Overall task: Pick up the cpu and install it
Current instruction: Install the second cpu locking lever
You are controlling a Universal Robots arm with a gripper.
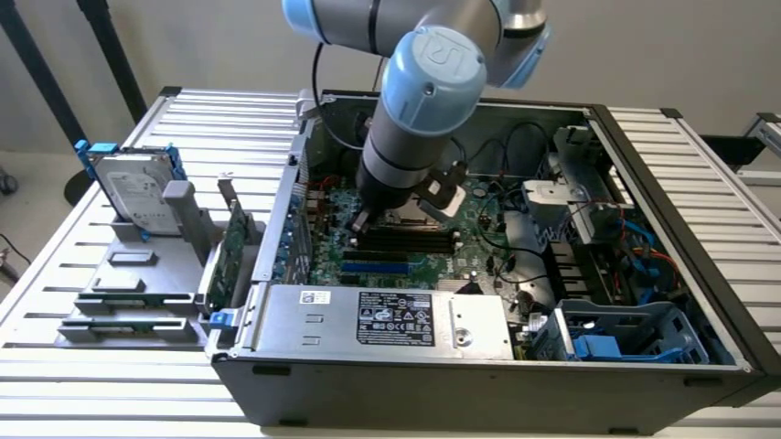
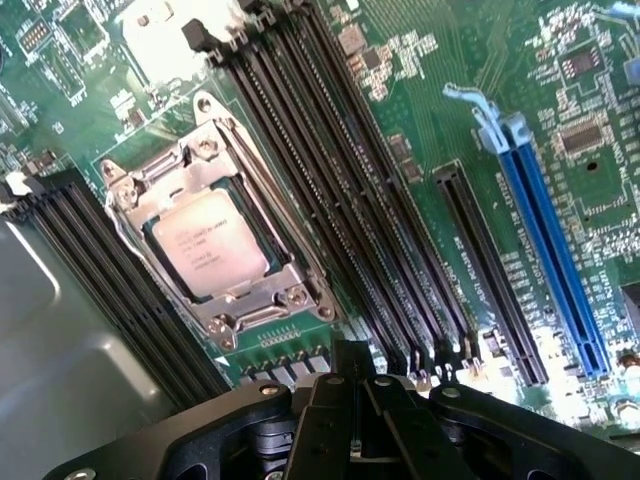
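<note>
Inside the open black desktop computer case [image 1: 683, 366], in the exterior view, we see the grey-and-blue robot arm [image 1: 415, 119] reaching down over the green motherboard [image 1: 403, 265], with its hand low beside the black memory slots [image 1: 403, 240]. The case sits on a slatted white metal bench [image 1: 110, 366]. On the exterior view's left, a grey rack [image 1: 134, 293] carries a large silver hard drive with blue brackets [image 1: 128, 192] and a long green circuit card [image 1: 222, 261], both well apart from the arm.

Wrist view: the cpu [image 2: 210, 245], a small flat square chip with a silver-grey metal top, lies seated in the socket, framed by the silver metal retention bracket [image 2: 215, 250]. It looks flat and level in there. The black hand [image 2: 358, 400] is together and empty, nothing between the fingers, near the socket but apart from the chip. Long black slots [image 2: 340, 200] run just beside the socket, a blue expansion slot [image 2: 550, 250] farther off.

Our judgement: the chip is already in its seat, so the placing step looks done or near done. What remains calls for a careful clear of the socket without dragging on the bracket. Whether the bracket is latched we cannot tell.
</note>
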